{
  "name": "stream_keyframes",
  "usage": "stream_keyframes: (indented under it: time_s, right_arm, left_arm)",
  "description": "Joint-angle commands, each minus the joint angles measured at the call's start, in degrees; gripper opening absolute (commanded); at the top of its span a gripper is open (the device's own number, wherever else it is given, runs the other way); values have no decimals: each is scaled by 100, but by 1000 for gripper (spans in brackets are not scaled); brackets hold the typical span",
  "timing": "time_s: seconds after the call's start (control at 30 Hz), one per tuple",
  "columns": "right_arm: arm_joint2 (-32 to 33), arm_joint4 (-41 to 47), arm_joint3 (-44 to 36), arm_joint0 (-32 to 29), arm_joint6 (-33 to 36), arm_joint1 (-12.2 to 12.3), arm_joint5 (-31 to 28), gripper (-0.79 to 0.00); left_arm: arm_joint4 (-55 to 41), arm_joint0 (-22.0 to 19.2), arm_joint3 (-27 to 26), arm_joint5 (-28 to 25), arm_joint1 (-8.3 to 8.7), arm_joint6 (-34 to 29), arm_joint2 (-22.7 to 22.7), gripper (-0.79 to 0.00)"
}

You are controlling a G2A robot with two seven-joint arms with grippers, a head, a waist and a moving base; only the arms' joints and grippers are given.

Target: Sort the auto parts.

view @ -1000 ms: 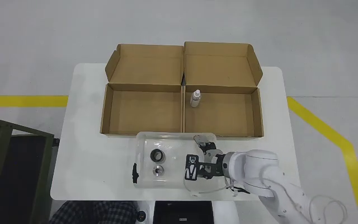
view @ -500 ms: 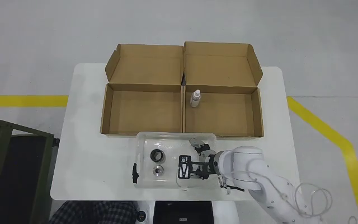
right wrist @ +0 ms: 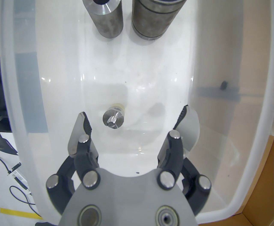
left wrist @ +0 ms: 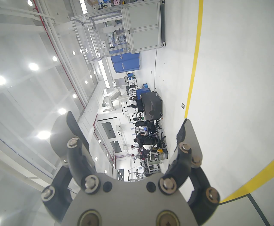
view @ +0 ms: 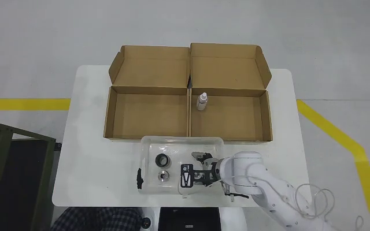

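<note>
Right pincer (right wrist: 134, 114): spread wide, gripping nothing, coming down over the clear plastic tray (view: 179, 137).
Small part: a short silver metal stud with a pale base (right wrist: 113, 119) lies on the tray floor below the right fingers, closer to 1 of them (touching neither).
Other parts: 2 upright grey metal cylinders, the narrower smooth one (right wrist: 106, 19) just beside the wider grooved one (right wrist: 154, 19), stand farther along the tray, well apart from the stud.
Left pincer (left wrist: 128, 119): also spread, with nothing between its fingers, aimed at the hall and its yellow-lined floor.
Boxes: 2 open brown cardboard boxes sit side by side beyond the tray; the right box (view: 237, 118) holds a small white bottle (view: 202, 101), the left box (view: 147, 115) shows bare cardboard.
Surface: white table (view: 92, 167).
</note>
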Motion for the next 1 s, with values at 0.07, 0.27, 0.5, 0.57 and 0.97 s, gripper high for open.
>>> stream_keyframes:
  time_s: [0.07,0.27,0.5,0.57,0.97]
  right_arm:
    - [-73,30,87,51,23,14,23,-185]
    - [-202,36,146,101,37,49,37,-394]
    - [-315,63,165,141,55,95,55,-446]
    - [-348,76,151,162,61,104,61,-493]
    - [-328,180,-11,212,-87,144,51,-785]
  left_arm:
    - [0,0,0,0,0,0,0,0]
    - [0,0,0,0,0,0,0,0]
    - [0,0,0,0,0,0,0,0]
    - [0,0,0,0,0,0,0,0]
    - [0,0,0,0,0,0,0,0]
